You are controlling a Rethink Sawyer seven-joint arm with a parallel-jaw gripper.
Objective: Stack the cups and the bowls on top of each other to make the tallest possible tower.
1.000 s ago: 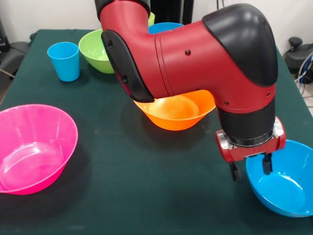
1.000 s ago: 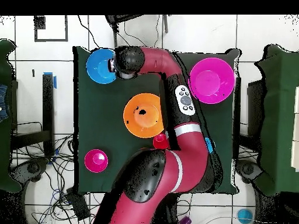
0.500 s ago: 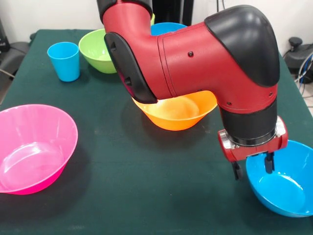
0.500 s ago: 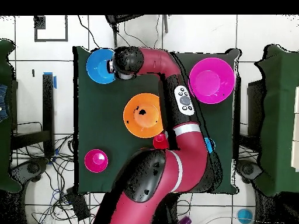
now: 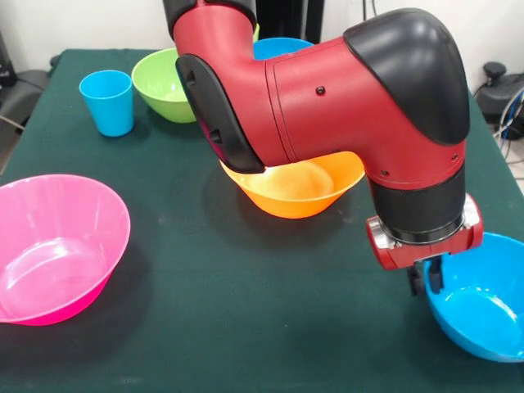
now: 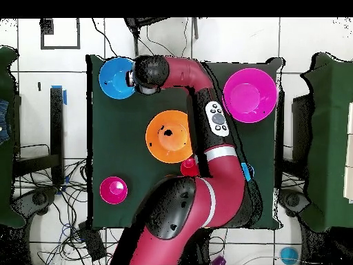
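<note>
In the front view my gripper (image 5: 426, 278) is shut on the near left rim of a blue bowl (image 5: 479, 315) at the table's right front, and the bowl sits tilted. From overhead the same gripper (image 6: 133, 77) meets the blue bowl (image 6: 115, 77) at the top left. The big orange bowl (image 5: 295, 187) stands mid-table, partly behind my arm, and shows from overhead as the orange bowl (image 6: 169, 136). A large pink bowl (image 5: 57, 246) rests at the front left. A light blue cup (image 5: 107, 101) and a lime green bowl (image 5: 168, 84) stand at the far left. No stacked tower shows.
A second blue bowl (image 5: 278, 47) peeks out behind my arm at the far side. Overhead shows a red cup (image 6: 189, 166) just below the orange bowl, a small magenta bowl (image 6: 113, 190) at lower left, and the pink bowl (image 6: 249, 94) at upper right.
The fingers have come together on the blue bowl's rim. The bowl has shifted slightly right and tipped in the front view. The arm has hardly moved.
</note>
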